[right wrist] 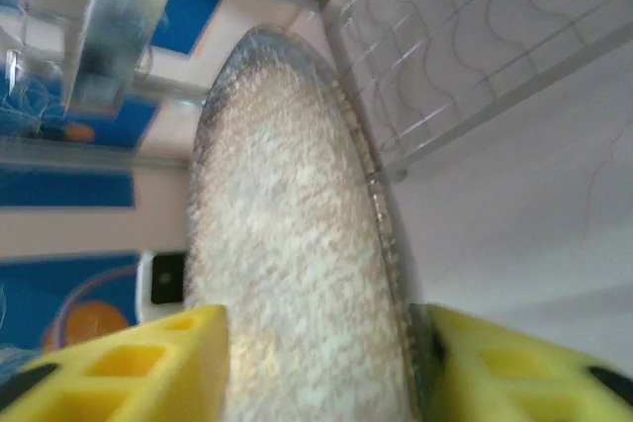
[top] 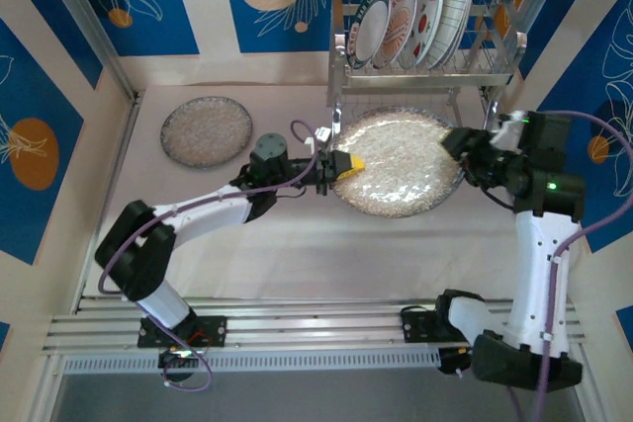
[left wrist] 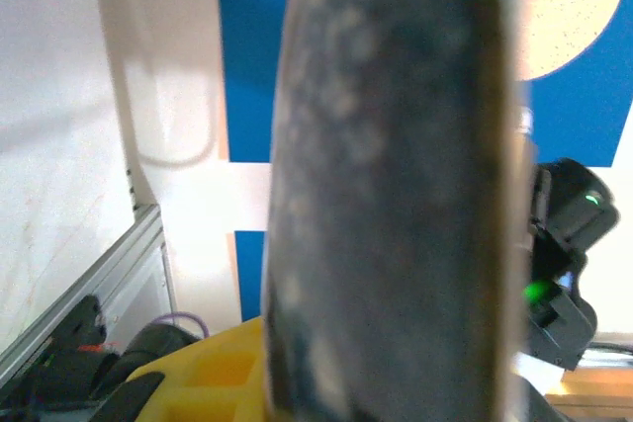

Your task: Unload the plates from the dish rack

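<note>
A pale tabletop (top: 297, 234) carries a shiny two-tier steel wire dish rack (top: 425, 61) at its far side, against a blue-and-cream patterned backdrop. A large speckled grey round plate (top: 401, 160) is held up above the tabletop between the two arms, just in front of the rack; in the right wrist view it (right wrist: 297, 274) lies close beside the wavy wire lower shelf (right wrist: 475, 27). A smaller speckled grey round plate (top: 206, 130) lies flat on the tabletop, well apart to the left. Four patterned round plates (top: 410, 22) stand on edge in the upper shelf's slots. The right pincer (top: 457, 145) is opening around the large plate's right rim, with one yellow finger (right wrist: 129, 363) on either side of it. The left pincer (top: 344, 167) meets the opposite rim, and in its wrist view a yellow finger (left wrist: 198, 378) sits against the plate; it grips the rim.
</note>
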`<state>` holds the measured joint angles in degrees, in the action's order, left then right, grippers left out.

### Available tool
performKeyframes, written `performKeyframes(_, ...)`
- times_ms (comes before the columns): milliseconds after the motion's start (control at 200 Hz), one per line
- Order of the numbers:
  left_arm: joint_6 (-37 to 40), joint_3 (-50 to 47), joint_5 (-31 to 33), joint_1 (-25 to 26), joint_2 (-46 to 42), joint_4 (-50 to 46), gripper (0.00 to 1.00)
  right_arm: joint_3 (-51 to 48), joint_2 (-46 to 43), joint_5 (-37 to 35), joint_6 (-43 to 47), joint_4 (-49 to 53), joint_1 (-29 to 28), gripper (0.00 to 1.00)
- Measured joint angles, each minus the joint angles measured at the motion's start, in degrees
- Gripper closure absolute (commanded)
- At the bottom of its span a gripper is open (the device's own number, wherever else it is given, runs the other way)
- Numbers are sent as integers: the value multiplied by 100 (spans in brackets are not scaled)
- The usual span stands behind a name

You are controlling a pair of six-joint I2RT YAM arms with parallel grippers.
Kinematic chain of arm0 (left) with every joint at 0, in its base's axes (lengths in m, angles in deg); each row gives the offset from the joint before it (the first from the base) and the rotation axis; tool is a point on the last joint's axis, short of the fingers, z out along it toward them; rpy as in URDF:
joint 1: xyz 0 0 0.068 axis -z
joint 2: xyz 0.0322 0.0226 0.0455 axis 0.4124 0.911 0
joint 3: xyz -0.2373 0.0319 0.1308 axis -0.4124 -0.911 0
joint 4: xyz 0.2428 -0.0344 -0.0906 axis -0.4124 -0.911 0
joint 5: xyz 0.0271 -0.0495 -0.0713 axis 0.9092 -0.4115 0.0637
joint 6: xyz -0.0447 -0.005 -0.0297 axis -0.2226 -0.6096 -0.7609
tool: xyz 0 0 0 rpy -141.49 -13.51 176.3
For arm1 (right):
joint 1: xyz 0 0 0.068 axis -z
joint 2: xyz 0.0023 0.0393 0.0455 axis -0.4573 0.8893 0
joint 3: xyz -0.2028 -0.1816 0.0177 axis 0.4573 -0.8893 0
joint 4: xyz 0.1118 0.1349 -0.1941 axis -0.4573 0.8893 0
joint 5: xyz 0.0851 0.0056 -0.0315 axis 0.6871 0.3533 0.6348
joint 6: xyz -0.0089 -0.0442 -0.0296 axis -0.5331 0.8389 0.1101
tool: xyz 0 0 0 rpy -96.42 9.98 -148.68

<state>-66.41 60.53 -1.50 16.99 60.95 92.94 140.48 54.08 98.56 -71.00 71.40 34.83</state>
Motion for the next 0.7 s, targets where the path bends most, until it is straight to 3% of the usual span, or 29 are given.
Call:
performKeyframes(145, 116, -564, -2, -527, -874, -446, 100, -15, -76, -520, -286, -221, -1287, 40)
performKeyframes(555, 232, -1038, 697, -1246, -1718, -1574, 100, -55, 74, -1351, -715, -962, -2651, 35)
performKeyframes(700, 278, -1248, 811, -1515, -2240, -2098, 100, -190, 81, -1912, -883, -1292, -3432, 34)
